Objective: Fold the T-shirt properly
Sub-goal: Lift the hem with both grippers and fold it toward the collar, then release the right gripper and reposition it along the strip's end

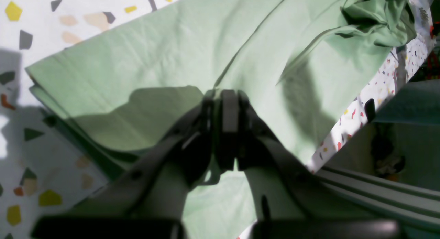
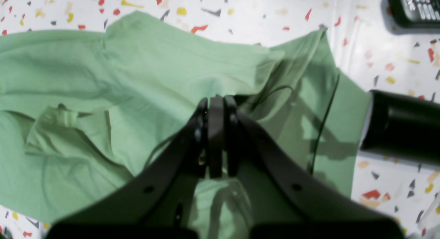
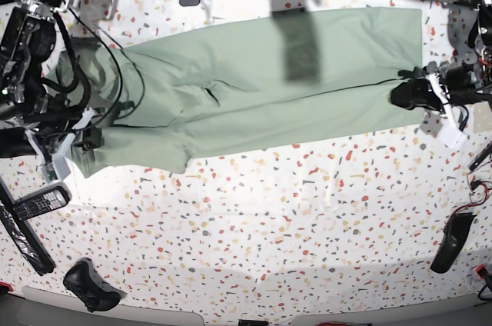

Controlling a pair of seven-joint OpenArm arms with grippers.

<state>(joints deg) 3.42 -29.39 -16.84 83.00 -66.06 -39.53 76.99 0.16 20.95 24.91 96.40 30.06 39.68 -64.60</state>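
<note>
Base view: at the far left edge the right gripper is lost among dark arm links and cables, so its jaws cannot be read there; a remote control lies just below it, and a dark game controller sits at the lower left. The T-shirt stretches as a long band across the upper part of the frame, its left end bunched, a grey shadow falling across its middle. At the right edge the left gripper sits at the shirt's end, its tips too small to judge here. The speckled white table fills the rest, its upper rim crowded with dim clutter. In the right wrist view the jaws are pressed together over rumpled cloth; whether fabric is pinched is hidden behind them. In the left wrist view the jaws are likewise pressed together at a crease, their own shadow darkening the cloth.
</note>
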